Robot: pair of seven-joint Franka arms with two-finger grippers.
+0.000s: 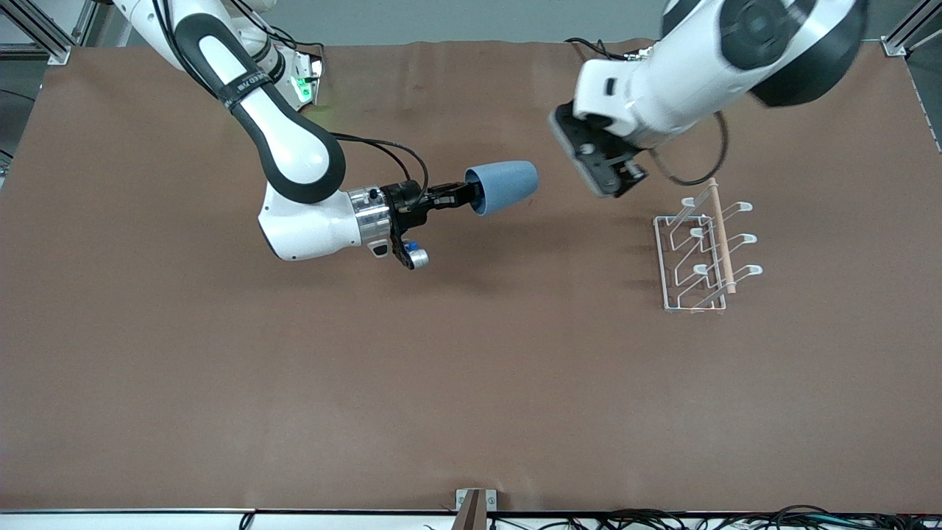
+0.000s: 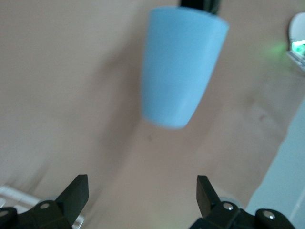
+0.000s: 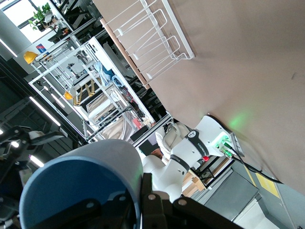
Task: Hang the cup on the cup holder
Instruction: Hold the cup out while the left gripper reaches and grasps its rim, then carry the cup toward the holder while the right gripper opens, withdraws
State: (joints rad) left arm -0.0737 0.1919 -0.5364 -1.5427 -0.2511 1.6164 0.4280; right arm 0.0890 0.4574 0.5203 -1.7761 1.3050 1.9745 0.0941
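left gripper (image 1: 614,173): its fingers could not be made out under the wrist in the front view.
cup (image 2: 182,67): blurred in the left wrist view, rim near the picture's edge.
cup holder (image 3: 152,40): cut off at the right wrist view's edge.
right gripper (image 1: 471,195): fingertips were hidden at the cup's rim.

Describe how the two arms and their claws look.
Both arms have glossy white shells with black joint bands. The right arm carries a black cable, a silver wrist ring, and a black right claw. The left claw hangs from a black-faced wrist block with a looping black cable; its black fingers have pointed tips.
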